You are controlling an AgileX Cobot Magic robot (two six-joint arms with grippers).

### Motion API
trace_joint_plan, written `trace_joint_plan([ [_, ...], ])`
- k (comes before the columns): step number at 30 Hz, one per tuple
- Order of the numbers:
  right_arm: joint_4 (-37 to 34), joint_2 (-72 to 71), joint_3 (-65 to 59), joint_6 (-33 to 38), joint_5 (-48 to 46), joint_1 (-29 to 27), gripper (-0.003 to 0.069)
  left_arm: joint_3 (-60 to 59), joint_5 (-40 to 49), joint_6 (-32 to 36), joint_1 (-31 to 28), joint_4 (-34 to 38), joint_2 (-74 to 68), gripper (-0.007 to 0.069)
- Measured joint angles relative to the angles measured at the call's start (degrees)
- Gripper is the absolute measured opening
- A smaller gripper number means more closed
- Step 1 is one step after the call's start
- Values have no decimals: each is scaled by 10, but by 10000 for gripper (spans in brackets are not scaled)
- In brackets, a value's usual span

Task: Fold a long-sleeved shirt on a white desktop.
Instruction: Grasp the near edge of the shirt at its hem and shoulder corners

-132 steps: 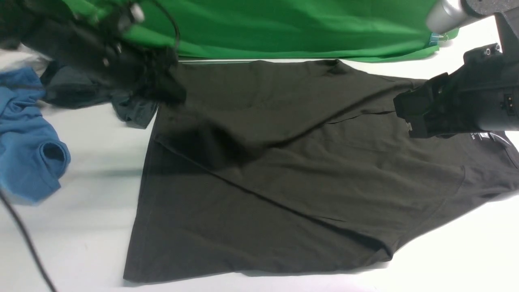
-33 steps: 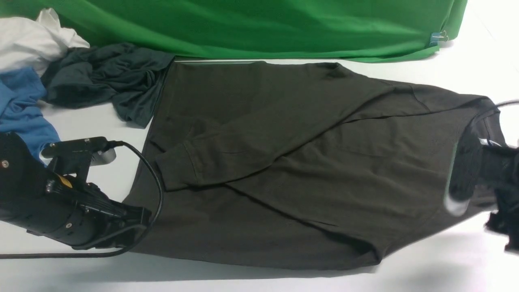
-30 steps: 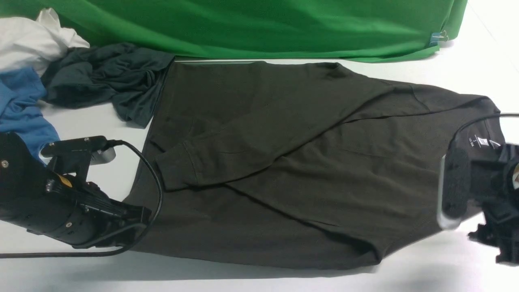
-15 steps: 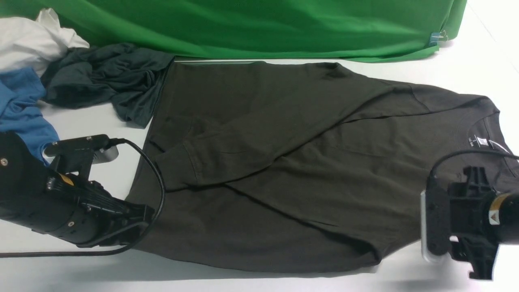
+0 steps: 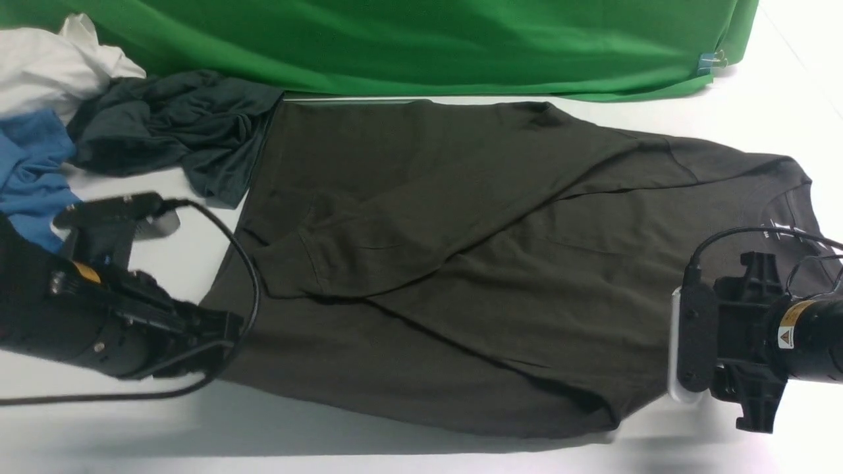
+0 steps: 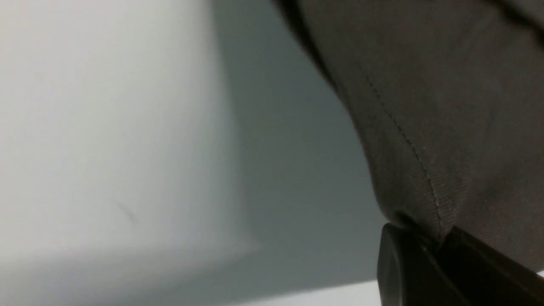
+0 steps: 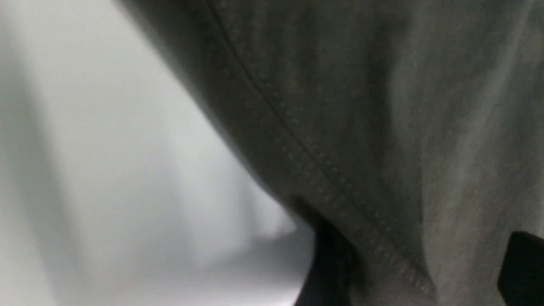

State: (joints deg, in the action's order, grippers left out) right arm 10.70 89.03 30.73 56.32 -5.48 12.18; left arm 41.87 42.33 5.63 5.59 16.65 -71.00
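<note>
Dark brownish-olive knit long-sleeved shirt (image 5: 461,263) is lying spread across the matte white desktop (image 5: 770,112), collar to the right. Left gripper (image 6: 442,255) is clamping its near-left hem. Right gripper (image 7: 425,276) is straddling the near-right edge, jaws apart.

- Front view: bright, even overhead light; the white table (image 5: 777,99) nearly blows out at the far right.
- A soft grey shadow runs along the long-sleeved shirt's (image 5: 461,263) near edge.
- The left arm (image 5: 79,316) is motion-smeared; both wrist views are close and unfocused.
</note>
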Motion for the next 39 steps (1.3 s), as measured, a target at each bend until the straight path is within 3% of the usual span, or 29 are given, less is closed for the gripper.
trace_joint_plan([
  [20,-81,-58,-17,24,-106,7,540,53,14,-1,0,6,1,43],
  [28,-102,-45,-18,27,-59,149,540,53,16,-1,0,11,1,43],
  [31,-107,-31,-17,0,-32,172,540,53,16,0,0,11,1,43],
  [37,-107,2,-10,-47,7,182,472,53,16,0,0,11,1,43],
  [39,-107,11,-8,-63,18,183,382,53,18,0,0,11,1,43],
])
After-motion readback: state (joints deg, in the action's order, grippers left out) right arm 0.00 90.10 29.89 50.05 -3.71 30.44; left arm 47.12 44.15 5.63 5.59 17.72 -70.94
